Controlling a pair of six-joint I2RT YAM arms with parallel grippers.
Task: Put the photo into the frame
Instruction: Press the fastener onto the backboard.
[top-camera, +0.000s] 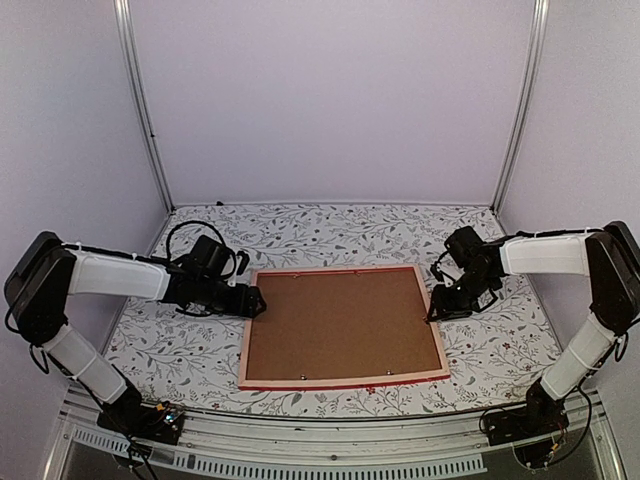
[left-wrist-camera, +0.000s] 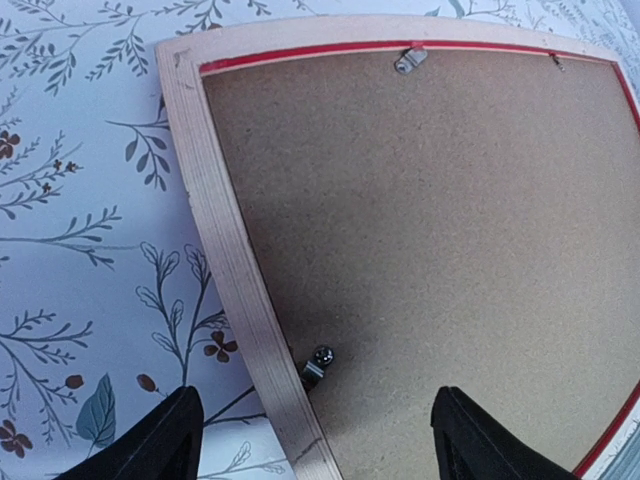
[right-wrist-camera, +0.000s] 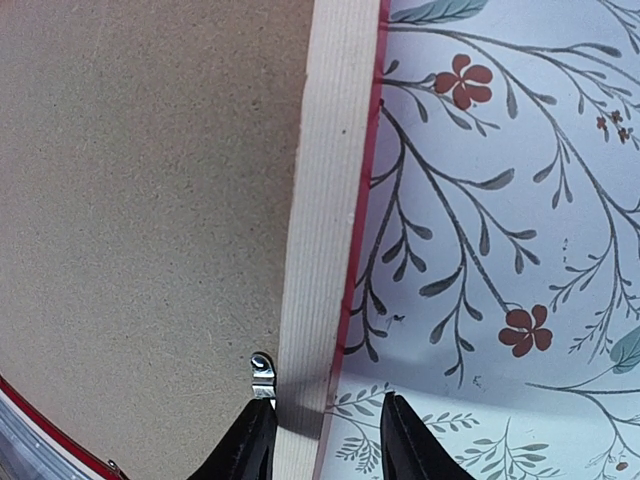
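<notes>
The frame (top-camera: 345, 381) lies face down in the middle of the table, pale wood back up, a thin red edge showing round it. A plain brown backing board (top-camera: 340, 325) fills its opening. The photo is hidden. My left gripper (top-camera: 258, 302) is open and low over the frame's left rail (left-wrist-camera: 225, 240). One finger is over the cloth and the other over the board, with the left gripper (left-wrist-camera: 317, 395) wide apart. My right gripper (top-camera: 437, 310) straddles the right rail (right-wrist-camera: 325, 200). The right gripper (right-wrist-camera: 326, 400) has narrower jaws, a gap still showing at the outer finger.
Small metal turn clips hold the board: one (left-wrist-camera: 315, 367) by the left rail, two (left-wrist-camera: 410, 60) at the far rail, one (right-wrist-camera: 262, 375) touching my right inner finger. The floral tablecloth (top-camera: 500, 350) surrounds the frame. Walls and metal posts (top-camera: 140, 110) enclose the table.
</notes>
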